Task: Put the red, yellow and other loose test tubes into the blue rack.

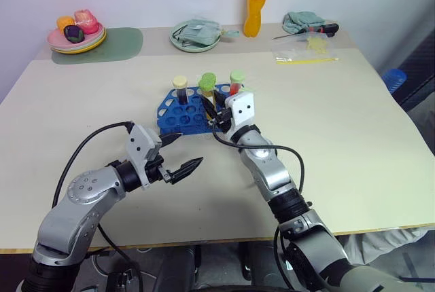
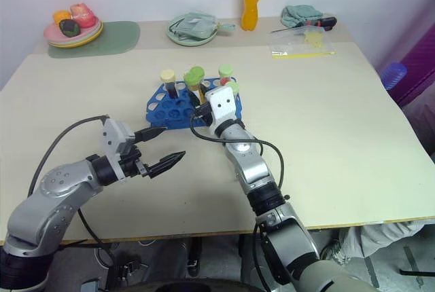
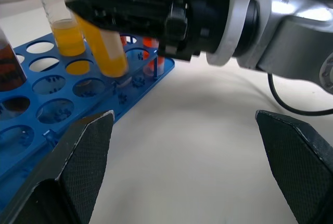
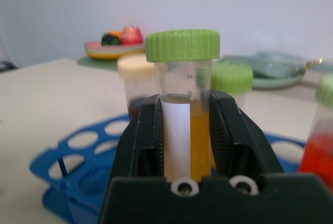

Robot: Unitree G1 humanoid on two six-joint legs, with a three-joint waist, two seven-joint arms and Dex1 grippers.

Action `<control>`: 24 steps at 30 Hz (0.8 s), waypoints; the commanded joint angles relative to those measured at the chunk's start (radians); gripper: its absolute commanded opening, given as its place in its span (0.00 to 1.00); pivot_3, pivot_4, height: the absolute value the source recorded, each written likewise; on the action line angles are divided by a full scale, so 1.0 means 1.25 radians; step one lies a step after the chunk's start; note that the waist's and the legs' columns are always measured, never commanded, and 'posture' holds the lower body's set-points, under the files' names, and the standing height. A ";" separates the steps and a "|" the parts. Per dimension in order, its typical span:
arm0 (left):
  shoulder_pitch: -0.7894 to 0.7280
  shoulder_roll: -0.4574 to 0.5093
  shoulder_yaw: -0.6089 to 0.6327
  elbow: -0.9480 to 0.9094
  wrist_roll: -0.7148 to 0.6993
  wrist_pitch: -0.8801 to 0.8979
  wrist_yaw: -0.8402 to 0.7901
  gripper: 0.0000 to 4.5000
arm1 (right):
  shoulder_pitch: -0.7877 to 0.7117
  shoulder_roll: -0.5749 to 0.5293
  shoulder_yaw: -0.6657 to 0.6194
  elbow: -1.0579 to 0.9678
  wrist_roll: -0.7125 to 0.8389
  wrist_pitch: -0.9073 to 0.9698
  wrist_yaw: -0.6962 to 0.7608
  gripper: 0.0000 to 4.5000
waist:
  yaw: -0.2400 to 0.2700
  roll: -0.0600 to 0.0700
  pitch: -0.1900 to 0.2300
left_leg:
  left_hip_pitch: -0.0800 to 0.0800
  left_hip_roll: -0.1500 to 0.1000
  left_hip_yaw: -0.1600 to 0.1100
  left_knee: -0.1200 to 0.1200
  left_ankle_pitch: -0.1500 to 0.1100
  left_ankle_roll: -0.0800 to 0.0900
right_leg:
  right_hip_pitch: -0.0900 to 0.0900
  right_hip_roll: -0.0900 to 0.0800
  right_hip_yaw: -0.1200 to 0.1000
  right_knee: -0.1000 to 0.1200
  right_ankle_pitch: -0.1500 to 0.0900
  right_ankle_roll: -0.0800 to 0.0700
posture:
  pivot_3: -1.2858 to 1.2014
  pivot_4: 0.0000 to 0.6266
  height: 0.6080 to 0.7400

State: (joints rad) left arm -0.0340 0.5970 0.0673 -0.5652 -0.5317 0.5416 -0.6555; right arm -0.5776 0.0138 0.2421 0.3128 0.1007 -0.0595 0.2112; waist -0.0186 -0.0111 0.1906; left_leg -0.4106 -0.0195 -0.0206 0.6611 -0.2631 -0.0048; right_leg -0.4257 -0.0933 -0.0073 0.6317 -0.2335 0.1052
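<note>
The right gripper (image 4: 190,130) pinches a yellow test tube (image 4: 183,125) with a green cap, holding it just above the blue rack (image 1: 178,112). Dark, yellow and red tubes already stand in that rack. The left gripper (image 1: 182,153), fingers spread and empty, hovers near the rack's front edge.

Bare counter (image 1: 353,136) is left open right of the blue rack (image 1: 178,117) and in front of it. Access from above is blocked by capped tubes (image 1: 180,89) standing in the rack's far rows and by the right end effector (image 1: 216,112) over its near right corner.
</note>
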 commanded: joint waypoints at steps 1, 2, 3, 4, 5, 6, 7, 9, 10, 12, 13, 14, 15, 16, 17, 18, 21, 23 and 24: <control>0.004 0.008 0.026 -0.022 -0.009 -0.010 -0.004 1.00 | -0.002 0.018 -0.014 0.005 -0.011 -0.027 0.006 0.17 | 0.000 0.000 0.000 | 0.000 0.000 0.000 0.000 0.000 0.000 | 0.000 0.000 0.000 0.000 0.000 0.000 | 0.52 0.24 1.00; 0.008 0.008 0.027 -0.020 -0.007 -0.014 -0.005 1.00 | -0.001 0.018 -0.018 0.009 -0.012 -0.030 0.008 0.17 | 0.000 0.000 0.000 | 0.000 0.000 0.000 0.000 0.000 0.000 | 0.000 0.000 0.000 0.000 0.000 0.000 | 0.52 0.24 1.00; 0.011 0.008 0.027 -0.018 -0.005 -0.017 -0.006 1.00 | -0.001 0.018 -0.022 0.012 -0.013 -0.033 0.010 0.17 | 0.000 0.000 0.000 | 0.000 0.000 0.000 0.000 0.000 0.000 | 0.000 0.000 0.000 0.000 0.000 0.000 | 0.52 0.24 1.00; 0.014 0.008 0.028 -0.017 -0.004 -0.018 -0.005 1.00 | 0.000 0.018 -0.026 0.013 -0.007 -0.034 0.019 0.17 | 0.000 0.000 0.000 | 0.000 0.000 0.000 0.000 0.000 0.000 | 0.000 0.000 0.000 0.000 0.000 0.000 | 0.52 0.24 1.00; 0.017 0.008 0.032 -0.013 -0.004 -0.013 0.000 1.00 | 0.000 0.018 -0.032 0.010 0.001 -0.032 0.029 0.17 | 0.000 0.000 0.000 | 0.000 0.000 0.000 0.000 0.000 0.000 | 0.000 0.000 0.000 0.000 0.000 0.000 | 0.52 0.24 1.00; 0.019 0.007 0.034 -0.010 -0.004 -0.010 0.005 1.00 | 0.001 0.018 -0.037 0.007 0.007 -0.031 0.035 0.40 | 0.000 0.000 0.000 | 0.000 0.000 0.000 0.000 0.000 0.000 | 0.000 0.000 0.000 0.000 0.000 0.000 | 0.52 0.24 1.00; 0.021 0.008 0.038 -0.010 -0.005 -0.008 0.007 1.00 | 0.002 0.019 -0.040 0.004 0.009 -0.029 0.039 0.50 | 0.000 0.000 0.000 | 0.000 0.000 0.000 0.000 0.000 0.000 | 0.000 0.000 0.000 0.000 0.000 0.000 | 0.52 0.24 1.00; 0.026 0.016 0.063 -0.001 -0.019 0.004 0.008 1.00 | -0.002 0.019 -0.042 -0.018 0.000 -0.023 0.039 0.72 | 0.000 0.000 0.000 | 0.000 0.000 0.000 0.000 0.000 0.000 | 0.000 0.000 0.000 0.000 0.000 0.000 | 0.52 0.24 1.00; 0.023 0.033 0.105 0.011 -0.041 0.033 0.011 1.00 | -0.005 0.012 -0.038 -0.057 -0.005 -0.010 0.044 0.82 | 0.000 0.000 0.000 | 0.000 0.000 0.000 0.000 0.000 0.000 | 0.000 0.000 0.000 0.000 0.000 0.000 | 0.52 0.24 1.00; 0.017 0.059 0.161 0.023 -0.073 0.076 0.017 1.00 | -0.004 0.000 -0.032 -0.115 -0.004 0.006 0.063 0.82 | 0.000 0.000 0.000 | 0.000 0.000 0.000 0.000 0.000 0.000 | 0.000 0.000 0.000 0.000 0.000 0.000 | 0.52 0.24 1.00; 0.002 0.073 0.189 0.031 -0.084 0.099 0.030 1.00 | 0.003 -0.019 -0.019 -0.159 0.010 0.032 0.104 0.82 | 0.000 0.000 0.000 | 0.000 0.000 0.000 0.000 0.000 0.000 | -0.001 0.000 0.000 0.001 0.000 0.000 | 0.52 0.24 1.00; -0.023 0.104 0.214 0.044 -0.092 0.136 0.041 1.00 | 0.013 -0.052 0.000 -0.216 0.017 0.062 0.156 0.82 | 0.001 0.000 0.000 | 0.000 0.000 0.000 0.000 0.000 0.000 | -0.001 0.000 0.000 0.001 0.000 0.000 | 0.52 0.24 1.00; -0.049 0.146 0.230 0.061 -0.097 0.186 0.045 1.00 | 0.023 -0.088 0.017 -0.271 0.027 0.094 0.206 0.82 | 0.005 0.000 0.000 | 0.000 0.000 0.000 0.000 0.000 0.000 | -0.001 0.000 0.000 0.001 0.000 0.000 | 0.52 0.24 1.00; -0.072 0.188 0.235 0.080 -0.107 0.243 0.042 1.00 | 0.031 -0.119 0.028 -0.315 0.035 0.124 0.242 0.82 | 0.006 0.000 0.000 | 0.000 0.000 -0.001 0.000 0.000 0.000 | 0.000 0.000 0.000 0.001 0.000 0.000 | 0.52 0.24 1.00; -0.093 0.241 0.219 0.101 -0.094 0.278 0.027 1.00 | 0.038 -0.151 0.033 -0.352 0.039 0.146 0.271 0.82 | 0.006 -0.001 0.000 | 0.000 0.000 -0.002 0.000 0.000 0.000 | 0.000 0.000 -0.001 0.001 0.000 0.000 | 0.52 0.24 1.00; -0.107 0.290 0.193 0.117 -0.076 0.296 0.009 1.00 | 0.042 -0.178 0.036 -0.380 0.047 0.166 0.295 0.82 | 0.004 -0.001 0.000 | 0.000 -0.001 -0.002 0.000 0.000 0.000 | 0.001 0.001 -0.001 0.001 0.000 0.000 | 0.52 0.24 1.00; -0.187 0.433 0.081 0.167 -0.087 0.453 -0.049 1.00 | 0.053 -0.263 0.044 -0.467 0.082 0.234 0.389 0.82 | 0.004 0.000 0.000 | 0.001 -0.001 -0.001 0.000 0.000 0.000 | 0.002 0.001 -0.001 0.000 0.000 0.000 | 0.52 0.24 1.00; -0.267 0.493 -0.022 0.205 -0.078 0.535 -0.089 1.00 | 0.057 -0.313 0.050 -0.510 0.099 0.266 0.443 0.82 | 0.004 -0.001 0.001 | 0.001 -0.002 -0.001 0.000 0.000 0.000 | 0.002 0.001 -0.001 0.000 0.000 0.000 | 0.52 0.24 1.00; -0.308 0.506 -0.071 0.224 -0.065 0.549 -0.112 1.00 | 0.059 -0.339 0.050 -0.532 0.115 0.291 0.471 0.82 | 0.003 -0.001 0.001 | 0.001 -0.002 -0.001 0.000 0.000 0.000 | 0.002 0.001 -0.001 0.000 0.000 0.000 | 0.52 0.24 1.00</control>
State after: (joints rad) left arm -0.3789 1.2060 0.0395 -0.3006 -0.6311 1.1821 -0.7543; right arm -0.4957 -0.3945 0.3012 -0.2779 0.2042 0.2761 0.7482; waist -0.0145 -0.0123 0.1916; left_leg -0.4095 -0.0215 -0.0218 0.6610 -0.2631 -0.0050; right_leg -0.4237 -0.0914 -0.0082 0.6317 -0.2338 0.1058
